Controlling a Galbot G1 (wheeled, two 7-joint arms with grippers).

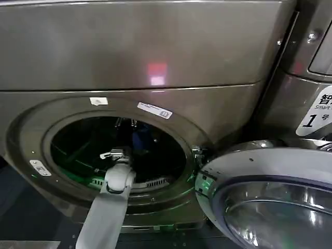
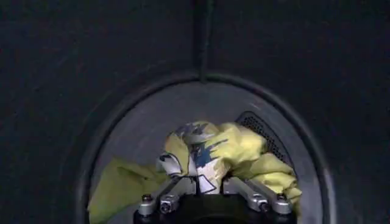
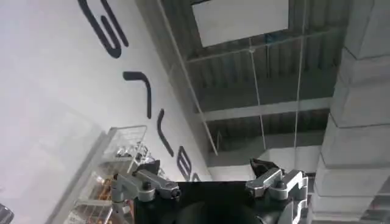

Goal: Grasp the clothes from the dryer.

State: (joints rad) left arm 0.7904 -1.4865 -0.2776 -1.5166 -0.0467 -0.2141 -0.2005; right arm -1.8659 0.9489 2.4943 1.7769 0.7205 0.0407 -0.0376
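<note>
1. The big bronze-grey front-loading dryer stands before me, a red light glowing on its top panel; its round porthole gapes open onto a dark drum.
2. Its silver-rimmed round glass door is swung out on the right side of the porthole, beside a neighbouring grey machine that carries a white label with a "1".
3. My left arm, light grey, reaches from below through the porthole, so my left tool is inside the drum.
4. The yellow clothes with blue and white print lie bunched at the back of the drum, in front of a perforated vent.
5. In the left wrist view my left tool is open and empty just short of that printed cloth, the metal fingers spread apart.
6. My right tool is away from the dryer, pointed up toward a ceiling and a white wall with dark lettering, its fingers spread wide around nothing.
</note>
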